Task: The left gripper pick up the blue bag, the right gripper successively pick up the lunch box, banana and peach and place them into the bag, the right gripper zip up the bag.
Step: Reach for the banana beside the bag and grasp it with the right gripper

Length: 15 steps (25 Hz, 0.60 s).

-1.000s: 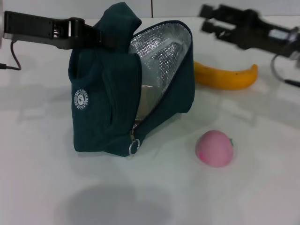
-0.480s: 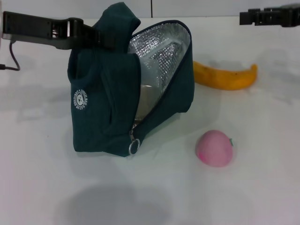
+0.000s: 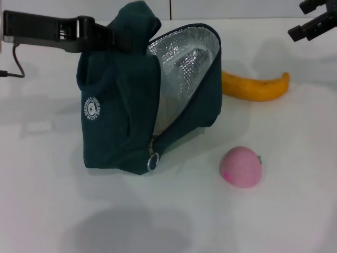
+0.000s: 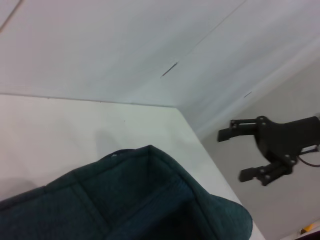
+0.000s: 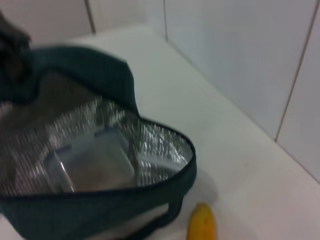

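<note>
The white table (image 3: 63,211) carries everything, and on it the blue bag (image 3: 121,116) stands tilted at about nine o'clock from the middle of the head view, its foil-lined mouth gaping toward two o'clock; since half a second ago the mouth has spread slightly wider and the bag has barely shifted. The left gripper (image 3: 113,42) reaches in from ten o'clock and stays clamped on the bag's top rim, holding it up. The right gripper (image 3: 316,18) has moved from a level pose at the top edge to the one o'clock corner, tipped at an angle; the left wrist view shows its fingers (image 4: 235,134) spread wide with nothing between them. Inside the bag, the right wrist view shows the lunch box (image 5: 92,165) lying against the foil lining. The banana (image 3: 255,87) lies on the table at two o'clock, just behind the bag's open rim, unmoved. The peach (image 3: 241,166) sits at four o'clock, well apart from the bag. The zip pull ring (image 3: 153,161) hangs at the bag's lower front.
</note>
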Available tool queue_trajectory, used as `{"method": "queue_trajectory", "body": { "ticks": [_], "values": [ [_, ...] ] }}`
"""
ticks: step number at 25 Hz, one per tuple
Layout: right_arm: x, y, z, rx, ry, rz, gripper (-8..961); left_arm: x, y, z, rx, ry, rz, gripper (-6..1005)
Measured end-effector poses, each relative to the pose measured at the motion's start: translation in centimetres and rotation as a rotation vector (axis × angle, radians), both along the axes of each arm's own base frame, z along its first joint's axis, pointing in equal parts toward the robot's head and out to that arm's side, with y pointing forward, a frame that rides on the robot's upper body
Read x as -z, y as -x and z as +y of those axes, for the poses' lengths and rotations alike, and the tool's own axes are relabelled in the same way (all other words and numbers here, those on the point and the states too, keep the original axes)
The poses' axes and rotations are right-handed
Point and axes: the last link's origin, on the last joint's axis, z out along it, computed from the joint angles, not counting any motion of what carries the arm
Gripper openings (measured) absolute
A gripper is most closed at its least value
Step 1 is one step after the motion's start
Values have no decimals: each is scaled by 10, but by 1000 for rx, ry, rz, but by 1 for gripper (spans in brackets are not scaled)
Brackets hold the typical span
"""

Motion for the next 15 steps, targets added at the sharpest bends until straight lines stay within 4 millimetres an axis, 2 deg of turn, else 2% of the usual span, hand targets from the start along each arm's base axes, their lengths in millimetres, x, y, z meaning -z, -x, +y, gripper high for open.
{"method": "queue_trajectory", "body": {
  "ticks": [5,15],
  "values": [
    [12,6,8,-63,62,-162,875,1,-8,1,21,-9,-32,40],
    [59,4,10,-228,113,-351,848,9,-7,-2,8,3,-48,40]
  ]
}}
